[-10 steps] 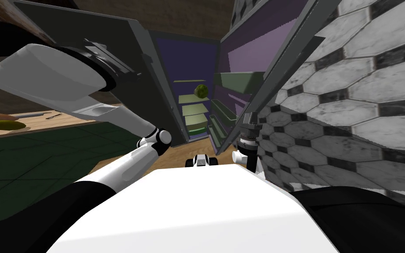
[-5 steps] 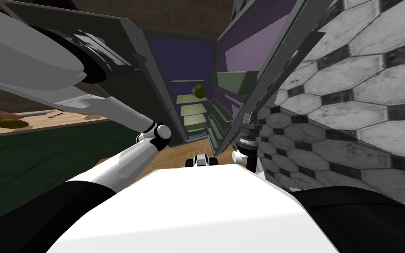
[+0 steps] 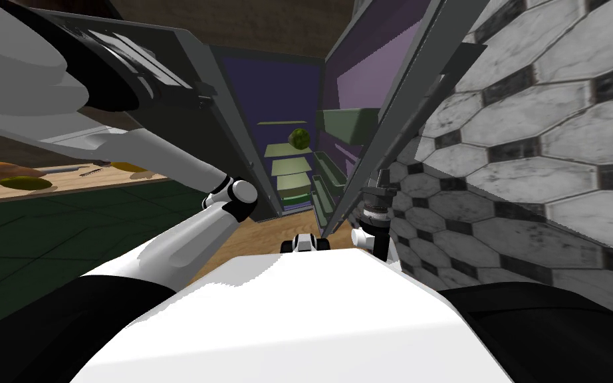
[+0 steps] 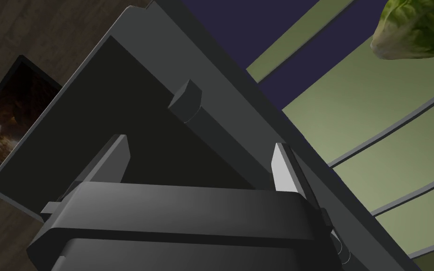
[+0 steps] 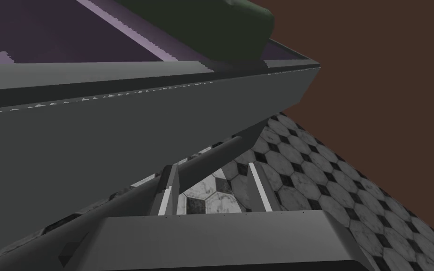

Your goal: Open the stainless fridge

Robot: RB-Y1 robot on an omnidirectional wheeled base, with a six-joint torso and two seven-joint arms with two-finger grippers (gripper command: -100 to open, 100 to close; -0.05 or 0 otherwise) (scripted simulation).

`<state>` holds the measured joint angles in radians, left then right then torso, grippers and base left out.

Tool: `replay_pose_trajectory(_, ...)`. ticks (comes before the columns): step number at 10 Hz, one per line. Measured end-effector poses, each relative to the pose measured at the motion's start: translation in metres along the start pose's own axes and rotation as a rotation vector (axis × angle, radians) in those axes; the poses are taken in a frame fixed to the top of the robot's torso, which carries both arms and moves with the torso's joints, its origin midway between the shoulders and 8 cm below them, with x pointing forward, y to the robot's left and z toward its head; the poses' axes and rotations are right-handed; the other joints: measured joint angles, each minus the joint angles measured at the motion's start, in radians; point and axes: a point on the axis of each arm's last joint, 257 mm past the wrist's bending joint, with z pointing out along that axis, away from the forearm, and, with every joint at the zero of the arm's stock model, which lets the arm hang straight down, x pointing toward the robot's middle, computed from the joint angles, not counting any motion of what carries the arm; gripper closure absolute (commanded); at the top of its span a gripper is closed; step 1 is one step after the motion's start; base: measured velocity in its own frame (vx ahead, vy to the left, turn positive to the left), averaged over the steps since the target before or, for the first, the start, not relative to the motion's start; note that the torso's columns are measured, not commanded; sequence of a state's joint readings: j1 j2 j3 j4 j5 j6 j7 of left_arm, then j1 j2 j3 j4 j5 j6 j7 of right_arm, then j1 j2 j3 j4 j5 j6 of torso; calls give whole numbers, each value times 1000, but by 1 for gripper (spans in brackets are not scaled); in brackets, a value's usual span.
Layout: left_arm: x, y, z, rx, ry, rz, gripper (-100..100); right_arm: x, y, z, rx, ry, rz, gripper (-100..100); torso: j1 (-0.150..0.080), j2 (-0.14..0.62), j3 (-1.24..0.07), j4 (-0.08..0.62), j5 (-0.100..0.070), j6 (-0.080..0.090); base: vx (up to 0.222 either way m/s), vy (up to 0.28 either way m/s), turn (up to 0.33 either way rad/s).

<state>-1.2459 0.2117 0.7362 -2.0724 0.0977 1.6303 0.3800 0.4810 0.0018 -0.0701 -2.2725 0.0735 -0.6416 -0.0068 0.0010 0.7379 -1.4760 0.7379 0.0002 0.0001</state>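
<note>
The fridge [image 3: 285, 100] stands ahead of us with both doors wide open. Its left handle [image 4: 185, 101] lies between our left gripper's [image 4: 197, 146] wide jaws. The right gripper [image 5: 213, 167] meets its right handle [image 5: 221, 151]; we cannot tell its hold. Lettuce [image 4: 418, 28] sits inside the fridge.

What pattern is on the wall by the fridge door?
The wall has white marbled tiles with small dark squares between, clearest in the head view.

White arm [image 3: 179, 243], black joint [image 3: 233, 210]; dark boxy left claw [image 4: 199, 146]; grey fingers [image 4: 282, 169].
</note>
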Motion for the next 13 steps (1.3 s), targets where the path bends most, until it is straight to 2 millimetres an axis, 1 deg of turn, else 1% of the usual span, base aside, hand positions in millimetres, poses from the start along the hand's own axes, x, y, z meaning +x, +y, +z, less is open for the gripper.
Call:
replay_pose_trajectory(3, 11, -3, -5, -47, 13, -36, -100, 0, 0, 0, 0, 0, 0, 0, -1, 1, 0, 0, 0, 0, 4, -88, 33)
replay_pose_trajectory(7, 21, 0, -13, -111, 19, -69, -100, 0, 0, 0, 0, 0, 0, 0, -1, 0, 0, 0, 0, 0, 4, -74, 28)
replay_pose_trajectory(13, 24, 14, -25, -217, 10, -96, -100, 0, 0, 0, 0, 0, 0, 0, -1, 0, 0, 0, 0, 0, -5, -26, 33)
